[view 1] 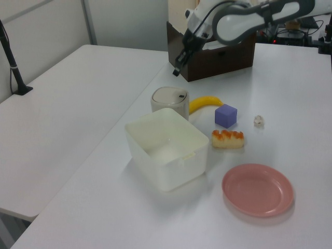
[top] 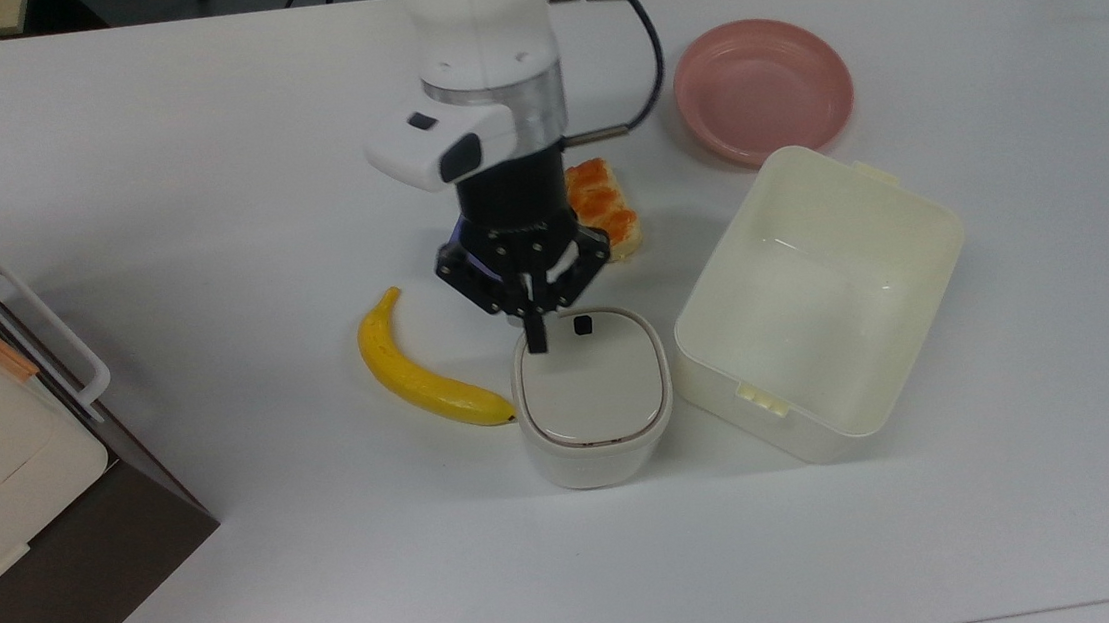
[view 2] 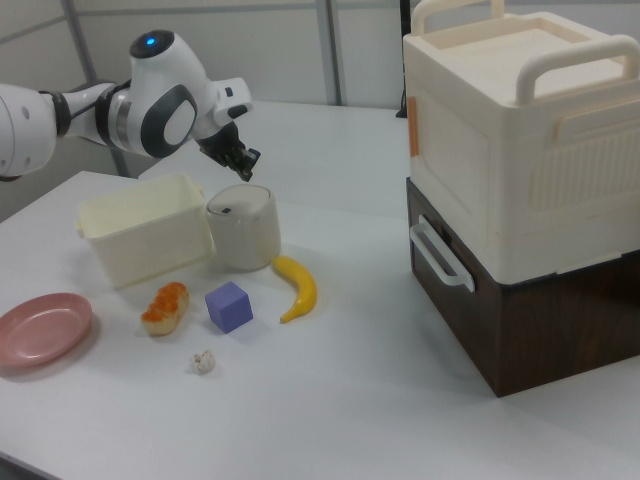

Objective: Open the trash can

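The trash can is a small off-white rounded bin with a flat beige-grey lid and a black button near the lid's far edge. The lid is closed. It also shows in the left view and the right view. My gripper hangs over the far edge of the lid, just to the top view's left of the button. Its fingers are shut with nothing between them. In the left view the gripper hovers clearly above the lid, not touching it.
A banana lies against the bin on the top view's left, and a cream tub stands close on its right. Behind are a bread roll, a purple cube, a paper ball and a pink plate. A large box stands at the table edge.
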{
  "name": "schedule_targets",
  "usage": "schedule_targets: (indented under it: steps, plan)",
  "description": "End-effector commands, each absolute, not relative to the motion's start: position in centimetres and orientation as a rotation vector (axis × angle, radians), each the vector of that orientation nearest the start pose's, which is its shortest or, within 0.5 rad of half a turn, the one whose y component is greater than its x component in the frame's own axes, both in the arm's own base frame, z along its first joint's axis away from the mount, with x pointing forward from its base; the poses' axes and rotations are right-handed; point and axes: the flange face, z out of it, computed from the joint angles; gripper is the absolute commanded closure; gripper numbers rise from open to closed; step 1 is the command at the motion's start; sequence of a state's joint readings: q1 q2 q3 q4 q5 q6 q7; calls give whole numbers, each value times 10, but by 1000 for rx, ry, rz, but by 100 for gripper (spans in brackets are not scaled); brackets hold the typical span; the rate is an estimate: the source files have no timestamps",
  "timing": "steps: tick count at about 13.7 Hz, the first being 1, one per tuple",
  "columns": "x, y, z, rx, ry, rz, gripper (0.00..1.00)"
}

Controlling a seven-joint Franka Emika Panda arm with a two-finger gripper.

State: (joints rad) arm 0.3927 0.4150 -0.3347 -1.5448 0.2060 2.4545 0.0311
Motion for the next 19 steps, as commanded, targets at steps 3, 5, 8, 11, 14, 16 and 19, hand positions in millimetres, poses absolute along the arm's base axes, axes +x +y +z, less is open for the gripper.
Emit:
schedule_targets:
  steps: [3,5,8,11,14,16,19]
  plan:
    - [728,124,456,-2956,30,-804,99]
    - [728,131,451,-2958,17,-792,99]
    - [728,146,428,-2982,-29,-752,99]
    - [728,147,411,-3033,-82,-725,99]
    - [727,147,404,-3060,-108,-708,99]
    - [726,146,417,-3040,-85,-724,99]
    - [719,116,467,-3011,-4,-742,93]
